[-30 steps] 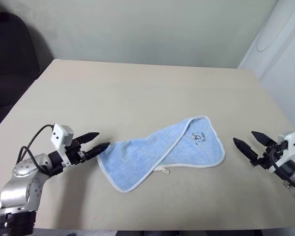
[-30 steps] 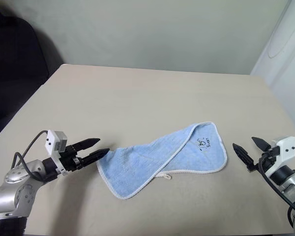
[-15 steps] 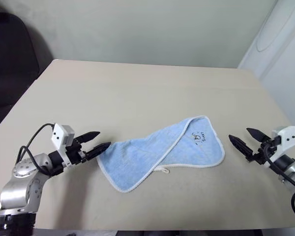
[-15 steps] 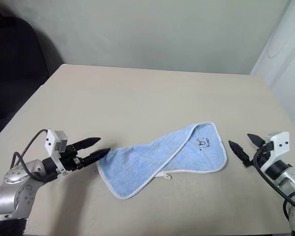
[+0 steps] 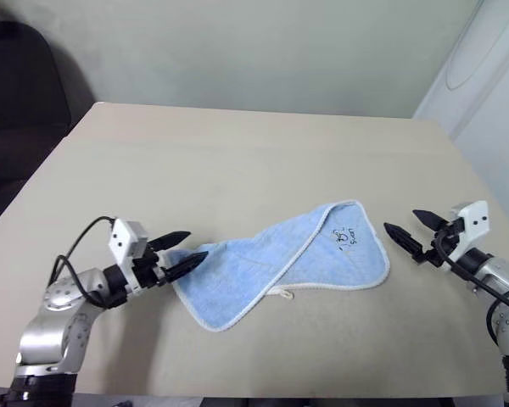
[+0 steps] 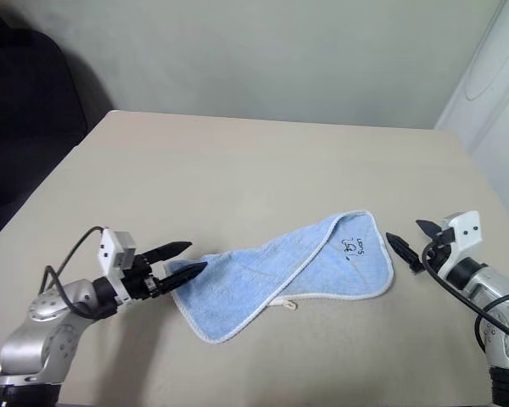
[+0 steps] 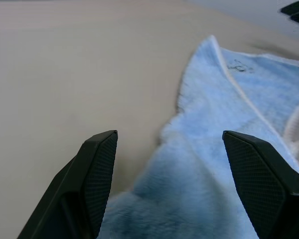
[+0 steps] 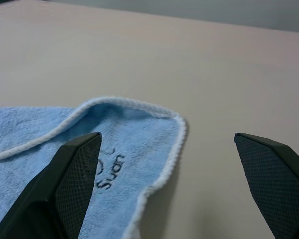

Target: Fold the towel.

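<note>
On the left, the left gripper point(image 5: 184, 246) has slid right over the last second, so its spread fingers now straddle the towel's left end instead of stopping just short of it; nothing is clamped yet. The towel point(image 5: 280, 263) itself has not moved: it lies in the near middle of the table point(image 5: 237, 161), loosely doubled over with a diagonal white-edged flap, the small dark emblem point(image 5: 346, 236) toward its far right corner and a tiny white loop point(image 5: 281, 293) on the near edge. On the right, the right gripper point(image 5: 405, 231) has also closed in, coming up and leftward to stand just beside the towel's right corner, fingers wide apart and holding nothing. Both ends are thus being bracketed, which suggests a two-handed pickup of the corners is about to begin and the fold proper is not yet started. The left wrist view shows what the head views cannot: blue pile running in between the left fingertips point(image 7: 100, 164). The right wrist view shows the rounded stitched corner point(image 8: 177, 119) lying ahead of the fingers and roughly centred between them, so a little more approach seems needed.
</note>
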